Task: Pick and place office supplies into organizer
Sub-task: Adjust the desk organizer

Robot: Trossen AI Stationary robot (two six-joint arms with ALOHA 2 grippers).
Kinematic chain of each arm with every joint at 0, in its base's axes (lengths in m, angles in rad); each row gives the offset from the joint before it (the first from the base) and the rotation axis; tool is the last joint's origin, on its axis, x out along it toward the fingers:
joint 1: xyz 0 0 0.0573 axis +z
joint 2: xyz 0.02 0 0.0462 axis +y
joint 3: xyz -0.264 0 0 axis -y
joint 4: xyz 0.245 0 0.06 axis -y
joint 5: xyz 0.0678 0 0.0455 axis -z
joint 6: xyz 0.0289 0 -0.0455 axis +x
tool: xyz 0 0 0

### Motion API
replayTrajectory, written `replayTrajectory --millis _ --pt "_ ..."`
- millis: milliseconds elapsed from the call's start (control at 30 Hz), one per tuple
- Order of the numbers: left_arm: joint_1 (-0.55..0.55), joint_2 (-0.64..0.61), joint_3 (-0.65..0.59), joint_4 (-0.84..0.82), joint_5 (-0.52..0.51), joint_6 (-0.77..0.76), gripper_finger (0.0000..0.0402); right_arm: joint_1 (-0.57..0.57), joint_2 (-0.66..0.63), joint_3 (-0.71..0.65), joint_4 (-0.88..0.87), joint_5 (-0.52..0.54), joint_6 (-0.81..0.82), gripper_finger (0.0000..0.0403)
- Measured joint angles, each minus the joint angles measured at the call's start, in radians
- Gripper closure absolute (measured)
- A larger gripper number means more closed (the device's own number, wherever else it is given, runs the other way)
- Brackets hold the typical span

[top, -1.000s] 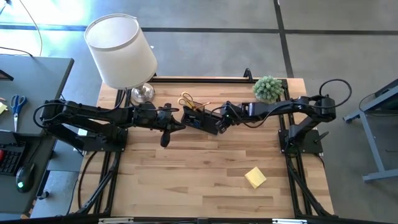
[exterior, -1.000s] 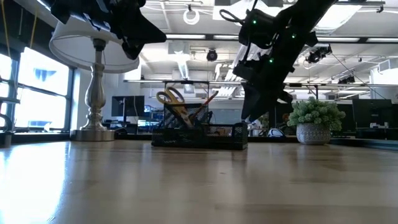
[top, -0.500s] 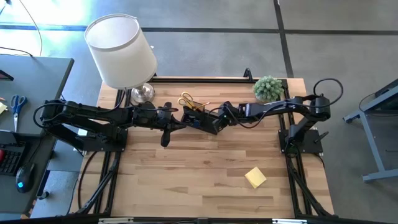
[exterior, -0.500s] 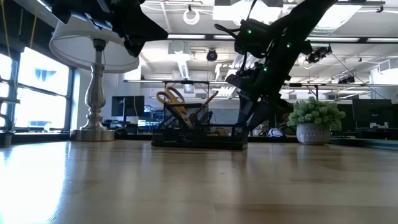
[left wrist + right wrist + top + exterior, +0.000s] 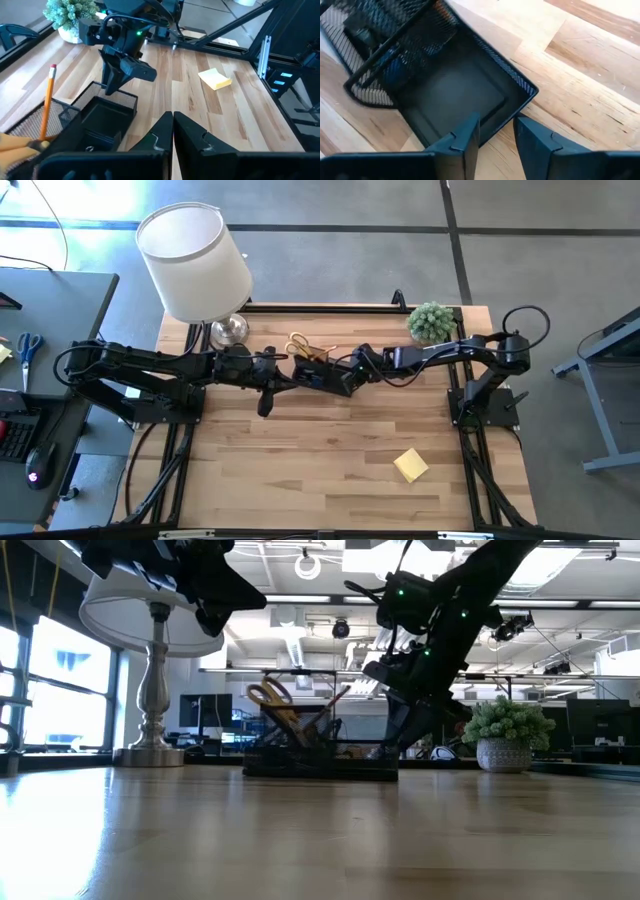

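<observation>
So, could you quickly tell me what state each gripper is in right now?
Left gripper: shut, holding nothing.
Right gripper: open, straddling the organizer wall, holding nothing.

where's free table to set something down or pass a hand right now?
The near half of the table is bare except the sticky-note pad right of centre. The far strip is crowded: lamp, organizer with both grippers, left gripper shut and right gripper closing, in mid-table, and the plant at the far right corner.
</observation>
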Motion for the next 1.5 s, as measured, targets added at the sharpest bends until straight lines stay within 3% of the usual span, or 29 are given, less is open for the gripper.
replayTrajectory --millis 267,1500 --pt "0.000 0.000 0.000 0.000 0.000 0.000 0.0399 0.000 0.000 0.000 -0.008 -0.003 -0.011 0.0316" --pt "0.000 0.000 0.000 -0.014 -0.001 0.000 0.0399 0.046 0.002 -0.001 -0.007 -0.052 0.008 0.0318"
